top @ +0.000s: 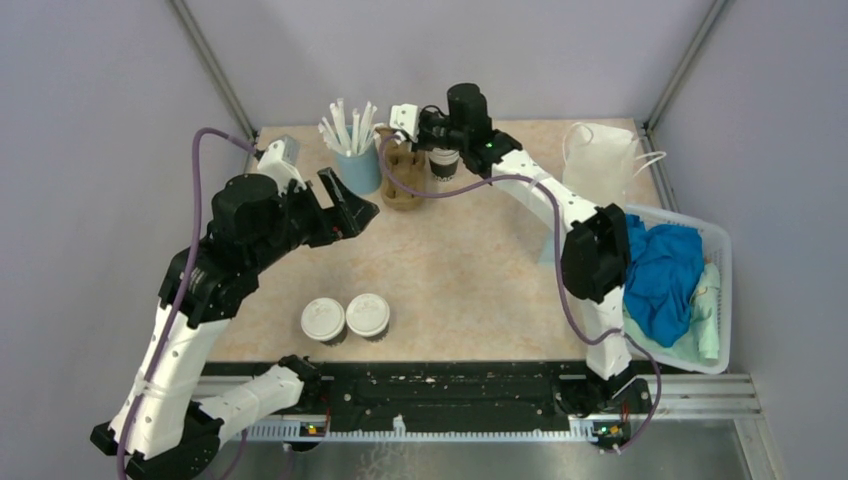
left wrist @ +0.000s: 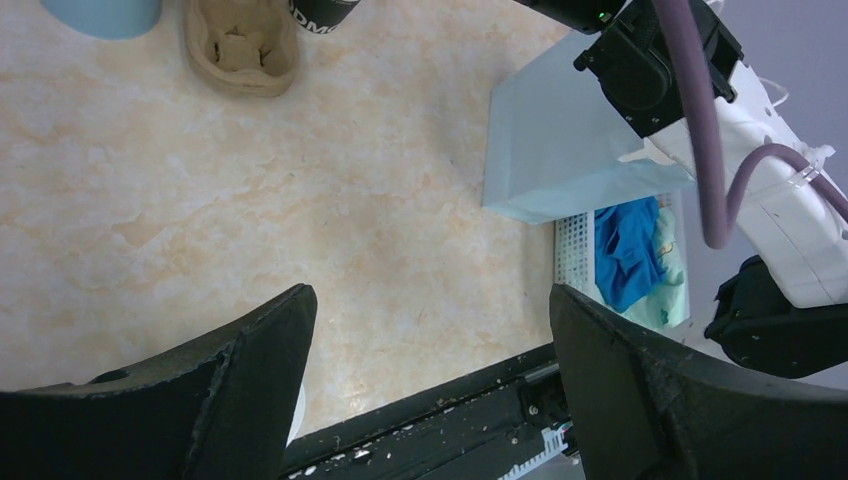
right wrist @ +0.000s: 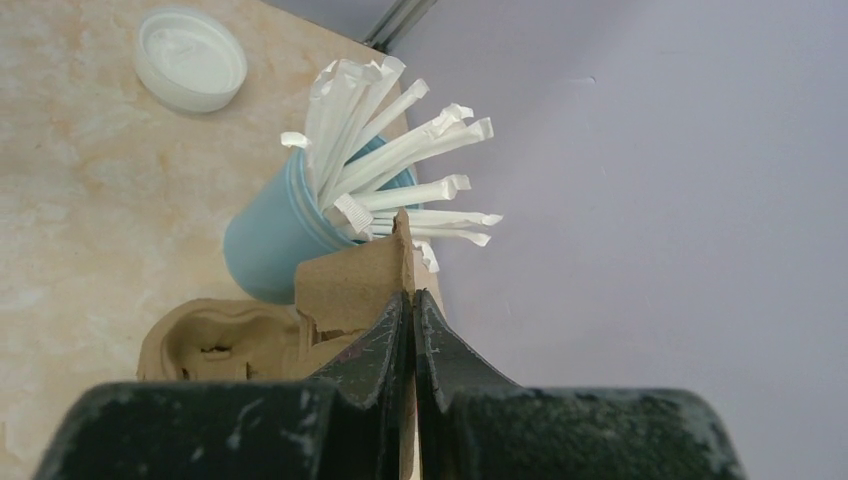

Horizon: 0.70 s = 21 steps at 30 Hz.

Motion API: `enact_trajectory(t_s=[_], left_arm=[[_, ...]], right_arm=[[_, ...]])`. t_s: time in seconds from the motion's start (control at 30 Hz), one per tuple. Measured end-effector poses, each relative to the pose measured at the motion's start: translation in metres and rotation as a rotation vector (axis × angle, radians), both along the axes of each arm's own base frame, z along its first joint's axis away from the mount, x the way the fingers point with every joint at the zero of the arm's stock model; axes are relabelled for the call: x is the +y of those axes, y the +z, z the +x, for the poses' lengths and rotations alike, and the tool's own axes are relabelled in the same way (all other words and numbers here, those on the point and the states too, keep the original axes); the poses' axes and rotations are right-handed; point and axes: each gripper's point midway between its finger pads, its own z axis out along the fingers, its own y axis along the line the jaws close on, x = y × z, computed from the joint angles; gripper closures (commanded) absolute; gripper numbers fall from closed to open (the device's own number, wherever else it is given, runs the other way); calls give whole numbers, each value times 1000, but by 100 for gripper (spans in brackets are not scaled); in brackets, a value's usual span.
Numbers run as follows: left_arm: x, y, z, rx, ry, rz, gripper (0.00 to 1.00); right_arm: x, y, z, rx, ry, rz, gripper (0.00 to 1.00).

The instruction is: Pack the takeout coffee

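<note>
**Carrier in hand:** your right gripper [right wrist: 411, 300] is clamped on the upright tab of the cardboard carrier [top: 403, 185], beside the blue straw cup [top: 358, 165].
Your left gripper [left wrist: 430, 295] hangs wide open. The lidded coffee cups [top: 323, 320] stand at the near edge, so next you likely need to bring the carrier to them.

Cups [top: 323, 320] front; carrier [top: 403, 180] behind, rt of straws [top: 350, 125].

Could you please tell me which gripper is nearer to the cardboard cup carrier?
Right. The right gripper is shut on the cardboard cup carrier, at its upright handle; the left gripper hangs open beside it, apart.
</note>
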Motion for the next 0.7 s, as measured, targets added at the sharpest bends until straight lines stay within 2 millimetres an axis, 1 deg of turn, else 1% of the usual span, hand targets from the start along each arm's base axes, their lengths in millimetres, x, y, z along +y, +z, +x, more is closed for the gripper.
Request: enact_trajectory(t_s=[0.1,0.2,0.33,0.4,0.5,0.57,0.63,0.7], left_arm=[[0,4,-3,-8,-2,-15,7],[-2,8,-6,0,-10,-43,7],[-8,10,-10,28,-24,-92,10],[-11,11,-12,44,-26,-116,10],[-16,12,-15,70,-40,-150,13],[-20,12,-16,91,-54,-170,15],[-25,12,-18,116,-68,-196,17],[-30,12,-19,148,-75,-226,17]], right_arm=[[-7,13,-8,-2,-12,-16,100],[-16,34,-22,-16,-20,-22,100],[-30,62,-51,-29,-23,-20,100],[-37,71,-66,-24,-24,-16,100],[-47,78,-90,10,-32,-1,100],[-53,78,-106,53,-40,14,100],[-59,75,-124,104,-53,33,100],[-63,70,-143,158,-59,50,100]])
